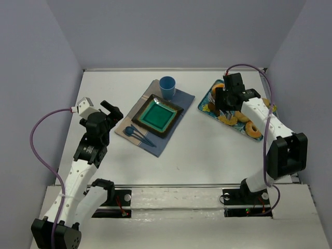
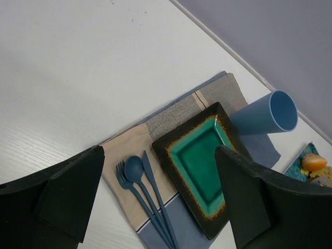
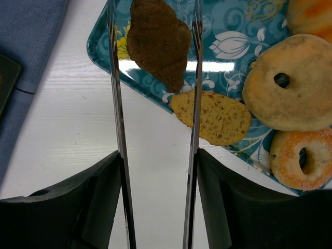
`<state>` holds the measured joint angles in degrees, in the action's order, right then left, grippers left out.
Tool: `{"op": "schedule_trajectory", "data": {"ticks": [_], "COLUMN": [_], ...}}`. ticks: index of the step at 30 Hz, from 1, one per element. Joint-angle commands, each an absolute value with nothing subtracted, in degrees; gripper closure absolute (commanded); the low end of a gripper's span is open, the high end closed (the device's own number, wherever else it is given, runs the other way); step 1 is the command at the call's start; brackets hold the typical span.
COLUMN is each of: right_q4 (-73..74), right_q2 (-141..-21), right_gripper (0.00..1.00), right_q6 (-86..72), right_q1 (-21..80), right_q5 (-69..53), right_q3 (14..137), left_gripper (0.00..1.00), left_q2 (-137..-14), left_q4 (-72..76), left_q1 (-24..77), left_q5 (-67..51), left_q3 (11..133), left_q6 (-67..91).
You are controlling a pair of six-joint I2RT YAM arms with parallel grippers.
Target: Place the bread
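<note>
Top view, middle left: the left gripper (image 1: 111, 111) hung wide and empty, with the plate (image 1: 157, 116) at centre. In the right gripper (image 3: 158, 155) we saw tongs (image 3: 119, 114) half-spread astride the brown bread (image 3: 157, 41) on the tray (image 3: 233, 21). We judged a gentle, centred squeeze best.
</note>
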<state>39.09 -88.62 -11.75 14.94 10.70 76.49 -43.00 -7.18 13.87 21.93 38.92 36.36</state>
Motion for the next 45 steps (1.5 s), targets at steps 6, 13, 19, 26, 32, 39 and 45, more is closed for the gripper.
{"op": "schedule_trajectory", "data": {"ticks": [6, 13, 19, 26, 32, 39, 45], "right_q4": [41.13, 41.92, 42.71, 42.45, 38.94, 37.35, 37.97], "right_q2": [-92.72, -95.1, -93.52, -87.64, -85.16, -93.77, -103.61], "right_gripper": [0.35, 0.4, 0.62, 0.66, 0.66, 0.66, 0.6], "right_q6": [-7.65, -9.31, -9.76, -7.21, -4.75, -6.41, -7.03], "right_q1": [13.54, 13.01, 13.01, 13.53, 25.2, 37.17, 40.95], "right_q5": [8.35, 9.93, 11.25, 0.83, -3.78, -2.55, -1.32], "right_q3": [80.15, 80.77, 81.3, 84.37, 84.28, 91.04, 97.72], "left_gripper": [0.01, 0.01, 0.01, 0.01, 0.01, 0.01, 0.01], "left_q2": [-43.59, -43.33, -42.98, -42.72, -42.63, -42.63, -42.19], "left_q4": [-5.1, -5.18, -5.1, -5.18, -5.01, -5.1, -5.19], "left_q1": [14.06, 14.06, 14.06, 14.06, 14.06, 14.06, 14.06], "left_q5": [23.99, 24.08, 23.91, 23.64, 23.55, 23.03, 22.85], "left_q3": [39.02, 39.02, 39.02, 39.02, 38.94, 38.85, 38.58], "left_q6": [36.56, 36.56, 36.56, 36.56, 36.56, 36.47, 36.39]}}
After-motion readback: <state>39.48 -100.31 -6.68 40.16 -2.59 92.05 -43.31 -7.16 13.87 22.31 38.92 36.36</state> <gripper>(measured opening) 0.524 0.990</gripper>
